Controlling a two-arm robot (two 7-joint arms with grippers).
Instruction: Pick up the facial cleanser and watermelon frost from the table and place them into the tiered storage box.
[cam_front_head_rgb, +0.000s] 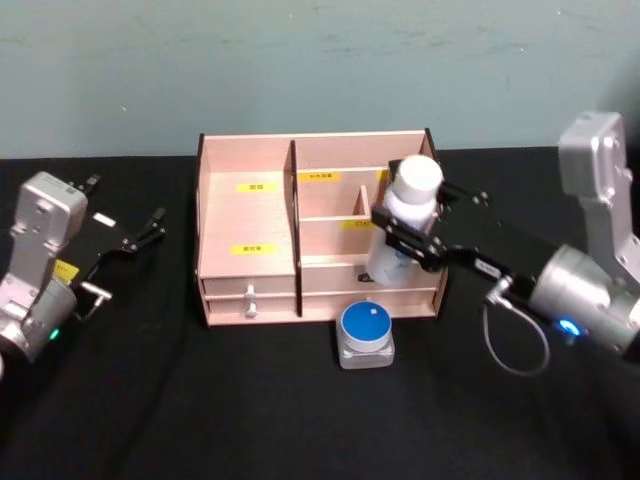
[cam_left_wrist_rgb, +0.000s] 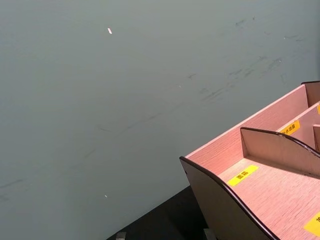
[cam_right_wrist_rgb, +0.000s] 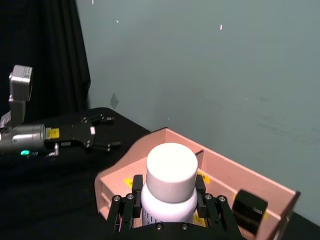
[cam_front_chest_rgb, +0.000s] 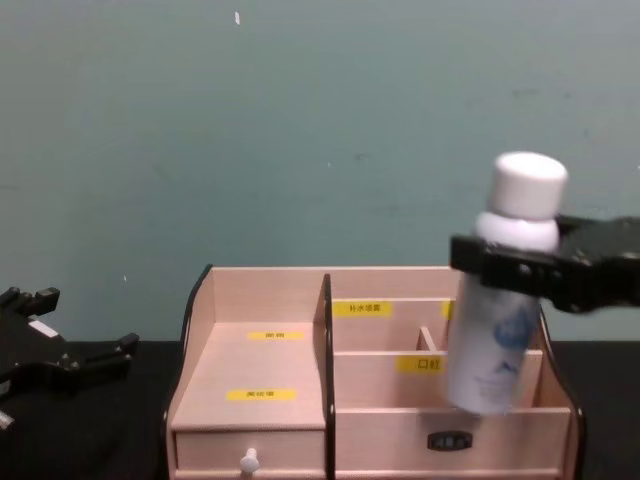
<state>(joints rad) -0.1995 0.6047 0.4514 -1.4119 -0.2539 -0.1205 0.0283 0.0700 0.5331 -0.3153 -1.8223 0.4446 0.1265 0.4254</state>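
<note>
Right gripper (cam_front_head_rgb: 408, 238) is over the right half of the tiered storage box (cam_front_head_rgb: 230, 160), fingers clamped on the upper body of the facial cleanser (cam_front_head_rgb: 413, 185), a white-capped bottle. The bottle is near upright, cap leaning slightly right; in the chest view its lower end is level with the front tiers, and contact with the box cannot be told. The watermelon frost (cam_front_head_rgb: 366, 332), a small blue-lidded jar, sits on the black table (cam_front_head_rgb: 150, 400) just near of the box front, right of centre. Left gripper (cam_front_head_rgb: 125, 255) is parked left of the box, fingers spread, holding nothing.
</note>
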